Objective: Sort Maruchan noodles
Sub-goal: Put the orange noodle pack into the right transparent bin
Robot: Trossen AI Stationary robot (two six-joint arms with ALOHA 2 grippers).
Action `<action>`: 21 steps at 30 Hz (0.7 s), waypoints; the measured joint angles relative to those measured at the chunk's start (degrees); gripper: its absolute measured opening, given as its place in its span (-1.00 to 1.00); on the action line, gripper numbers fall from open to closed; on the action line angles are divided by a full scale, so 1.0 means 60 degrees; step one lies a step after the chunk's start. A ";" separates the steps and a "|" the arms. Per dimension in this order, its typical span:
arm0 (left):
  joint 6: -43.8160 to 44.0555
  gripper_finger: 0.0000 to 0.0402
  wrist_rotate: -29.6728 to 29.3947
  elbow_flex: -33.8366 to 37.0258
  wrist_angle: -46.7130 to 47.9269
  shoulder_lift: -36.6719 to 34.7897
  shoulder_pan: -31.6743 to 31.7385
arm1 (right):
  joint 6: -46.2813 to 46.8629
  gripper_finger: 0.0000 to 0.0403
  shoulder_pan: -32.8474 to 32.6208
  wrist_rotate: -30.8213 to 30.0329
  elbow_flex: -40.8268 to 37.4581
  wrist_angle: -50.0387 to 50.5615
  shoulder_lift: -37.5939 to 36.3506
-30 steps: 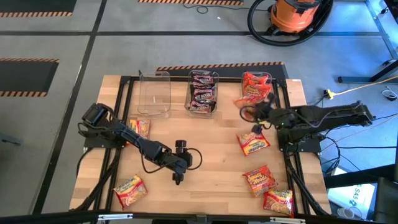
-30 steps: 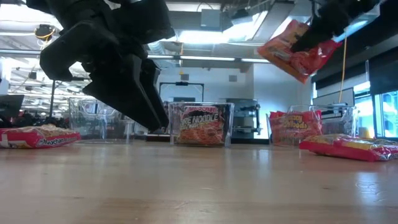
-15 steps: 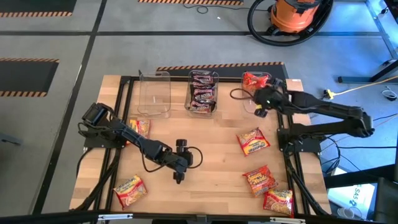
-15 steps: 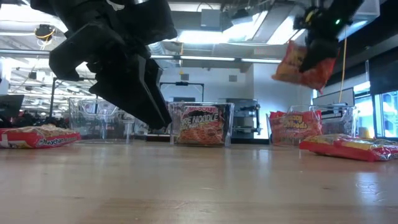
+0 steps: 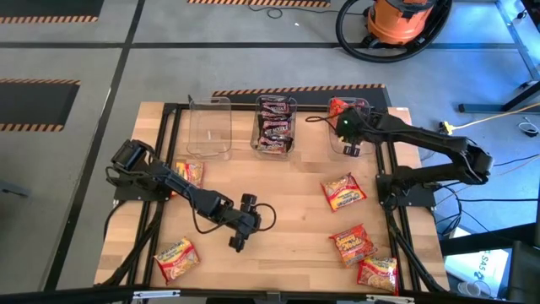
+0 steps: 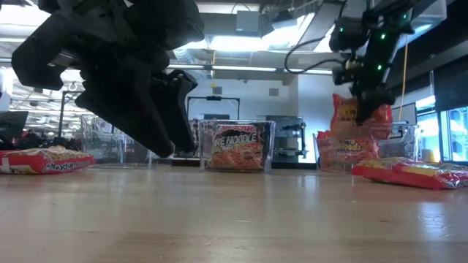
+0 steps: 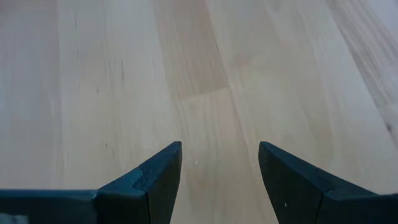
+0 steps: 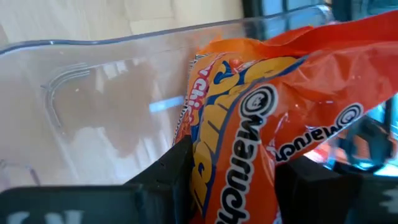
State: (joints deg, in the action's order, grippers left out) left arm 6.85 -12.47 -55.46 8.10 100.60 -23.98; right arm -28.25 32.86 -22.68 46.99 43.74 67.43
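My right gripper (image 5: 344, 128) is over the far right clear tub (image 5: 348, 127), shut on a red-orange Maruchan packet (image 8: 249, 137) that hangs into the tub (image 6: 360, 117). More red-orange packets lie in that tub (image 6: 349, 150). The middle tub (image 5: 276, 125) holds dark packets; the left tub (image 5: 209, 127) shows no packets. Loose packets lie flat on the table (image 5: 342, 192), (image 5: 353, 243), (image 5: 377, 272), (image 5: 175, 257), (image 5: 190, 173). My left gripper (image 5: 239, 236) is open and empty, low over bare wood near the table's middle (image 7: 217, 168). My right gripper pinches the red-orange packet between its two fingers at the packet's upper part (image 8: 233, 180), coming from above and pointing down. The packet hangs below the fingers, its lower part inside the far right tub beside the tub's clear wall (image 8: 124, 74).
The three clear tubs stand in a row along the table's far edge. A black frame (image 5: 169, 135) runs along the table's sides. Bare wood (image 5: 287, 203) lies between the two arms at the table's middle.
My right gripper has carried the red-orange packet toward the table's far edge, from over the table's right side to above the far right tub, and down, so the packet now hangs into the tub. My left gripper has shifted slightly toward the near edge.
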 joint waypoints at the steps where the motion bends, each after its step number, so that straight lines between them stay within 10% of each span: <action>1: -0.0002 0.04 0.0000 0.0000 0.0000 0.0000 0.0006 | -0.0105 -0.34 0.0127 0.0153 -0.0094 -0.0181 0.0112; 21: 0.0007 0.04 0.0032 0.0000 -0.0208 -0.0004 -0.0074 | -0.0607 -0.31 0.1967 0.2729 -0.0439 -0.1242 0.1957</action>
State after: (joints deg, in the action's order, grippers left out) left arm 6.90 -12.28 -55.46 6.85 100.57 -24.43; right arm -31.90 44.66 -6.31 44.36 36.29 79.18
